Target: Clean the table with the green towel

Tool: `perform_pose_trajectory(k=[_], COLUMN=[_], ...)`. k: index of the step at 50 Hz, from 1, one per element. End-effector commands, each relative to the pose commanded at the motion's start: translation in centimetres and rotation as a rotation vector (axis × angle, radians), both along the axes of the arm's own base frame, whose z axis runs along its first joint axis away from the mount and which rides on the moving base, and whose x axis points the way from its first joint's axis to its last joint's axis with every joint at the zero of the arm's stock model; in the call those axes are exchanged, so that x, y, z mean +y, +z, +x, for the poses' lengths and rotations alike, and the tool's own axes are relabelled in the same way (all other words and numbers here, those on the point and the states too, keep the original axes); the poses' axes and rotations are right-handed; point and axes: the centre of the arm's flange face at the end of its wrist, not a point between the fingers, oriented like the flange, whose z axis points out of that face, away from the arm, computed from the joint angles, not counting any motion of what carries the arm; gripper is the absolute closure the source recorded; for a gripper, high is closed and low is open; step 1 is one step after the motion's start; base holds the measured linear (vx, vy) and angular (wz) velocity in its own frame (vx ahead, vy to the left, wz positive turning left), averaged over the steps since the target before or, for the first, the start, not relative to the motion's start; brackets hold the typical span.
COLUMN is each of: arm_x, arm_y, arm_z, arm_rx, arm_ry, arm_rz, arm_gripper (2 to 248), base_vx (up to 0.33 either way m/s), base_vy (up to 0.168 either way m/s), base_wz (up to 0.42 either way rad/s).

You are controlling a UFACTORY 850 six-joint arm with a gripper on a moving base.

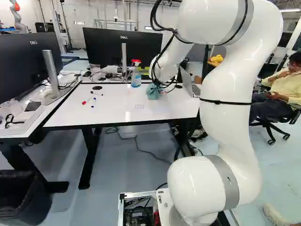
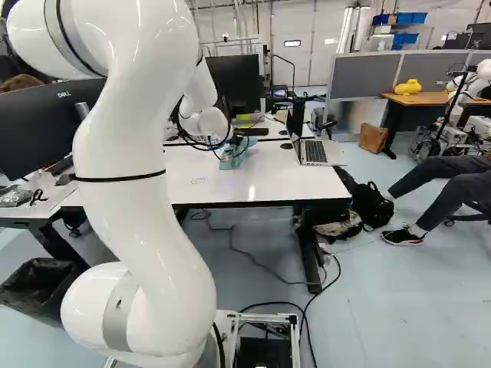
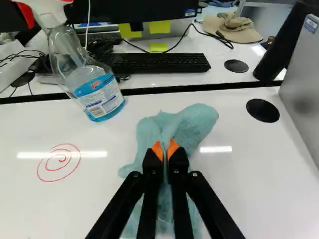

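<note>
Gripper (image 2: 239,143) grasps one towel (image 3: 199,122); one spray bottle (image 3: 92,82), one laptop (image 2: 314,152), one red spiral (image 3: 59,163) on white table (image 3: 254,169); one bin (image 1: 23,197) on floor (image 1: 113,169).

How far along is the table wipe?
Done: black end effector is shut on the blue-green cloth towel. In hand: towel bunched on white tabletop; can't tell if wiping has started. Left: red spiral mark beside towel, perhaps clearing loose markers.

Bright room; glare streaks (image 3: 62,155) on white tabletop (image 3: 89,204), highlights on glossy arm (image 1: 225,125).
</note>
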Motion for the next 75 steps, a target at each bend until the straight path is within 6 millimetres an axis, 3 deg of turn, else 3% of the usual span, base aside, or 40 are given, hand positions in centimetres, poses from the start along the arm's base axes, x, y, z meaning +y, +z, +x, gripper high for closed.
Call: perform_pose_trajectory(k=[30, 60, 75], arm_x=[4.9, 9.9, 12.3], arm_y=[0.0, 0.1, 0.1], arm_z=[-0.1, -2.1, -2.2], arm_rx=[-0.001, 0.006, 0.004], arm_ry=[0.082, 0.168, 0.209], arm_rz=[0.0, -0.001, 0.0], arm_gripper=[220, 220, 220], base_vx=[0.0, 0.0, 0.0], base_vy=[0.0, 0.0, 0.0], base_wz=[0.0, 0.0, 0.0])
